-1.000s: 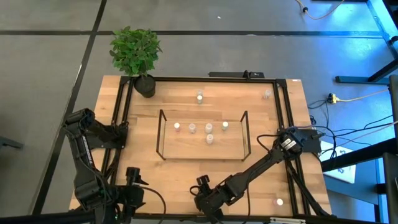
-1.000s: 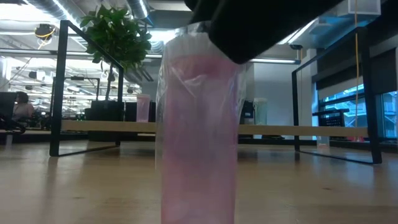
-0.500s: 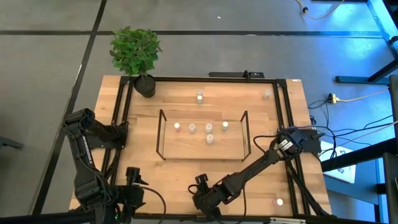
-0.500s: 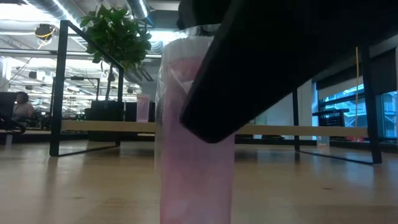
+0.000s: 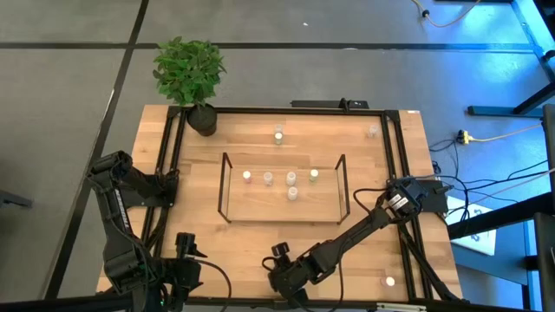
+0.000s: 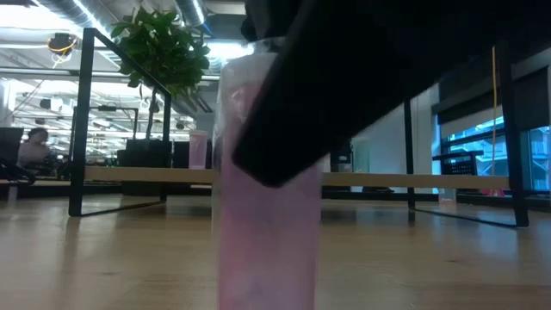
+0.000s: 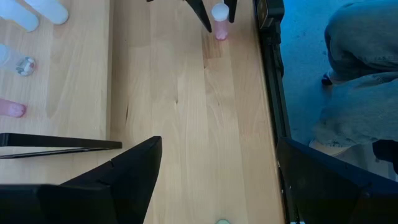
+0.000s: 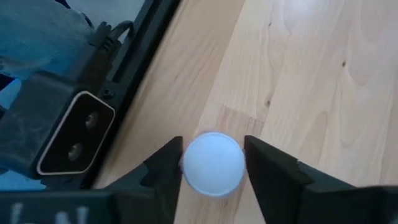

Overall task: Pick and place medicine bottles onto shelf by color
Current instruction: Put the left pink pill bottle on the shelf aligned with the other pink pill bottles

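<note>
Your right hand (image 8: 212,163) brackets the pink bottle (image 8: 214,163), fingers narrowing, grip unconfirmed; off-centre closure could topple it; left hand (image 7: 214,180) wide.

The shelf (image 5: 282,211) is sitting at the middle of the tabletop (image 5: 199,251), with five bottles (image 5: 291,193) standing on its board. Behind it, two more bottles (image 5: 278,134) are standing apart (one toward the far right corner). A potted plant (image 5: 190,74) is occupying the far left corner. At the near edge, the right gripper (image 5: 279,256) is straddling a bottle (image 8: 213,163); another bottle (image 5: 389,281) is standing near the right corner. The left gripper (image 5: 184,245) is waiting at the near left.
</note>
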You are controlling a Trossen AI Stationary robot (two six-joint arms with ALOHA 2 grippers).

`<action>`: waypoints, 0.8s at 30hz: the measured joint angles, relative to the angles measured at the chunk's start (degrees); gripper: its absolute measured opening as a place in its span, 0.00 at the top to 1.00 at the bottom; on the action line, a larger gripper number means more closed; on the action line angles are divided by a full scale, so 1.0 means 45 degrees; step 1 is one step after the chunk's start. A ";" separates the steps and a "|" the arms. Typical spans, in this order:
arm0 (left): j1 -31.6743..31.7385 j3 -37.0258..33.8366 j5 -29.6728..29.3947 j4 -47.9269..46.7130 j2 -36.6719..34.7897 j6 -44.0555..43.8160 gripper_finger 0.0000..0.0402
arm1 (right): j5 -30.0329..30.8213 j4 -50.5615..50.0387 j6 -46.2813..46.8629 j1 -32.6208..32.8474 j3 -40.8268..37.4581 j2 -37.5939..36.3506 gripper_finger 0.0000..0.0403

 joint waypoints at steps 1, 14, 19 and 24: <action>0.0000 0.0000 0.0000 0.0000 0.0000 0.0000 0.22 | 0.0000 0.0066 -0.0023 0.0000 0.0000 0.0000 0.59; -0.0005 0.0000 0.0005 0.0000 0.0000 0.0005 0.22 | -0.0002 0.0483 -0.0028 -0.0078 0.0000 0.0000 0.71; -0.0003 0.0000 0.0005 0.0000 0.0000 0.0010 0.22 | -0.0001 0.0529 0.0001 -0.0308 0.0001 0.0000 0.71; -0.0005 0.0000 0.0005 0.0000 0.0000 0.0014 0.22 | -0.0014 0.0524 0.0362 -0.0709 0.0005 -0.0005 0.73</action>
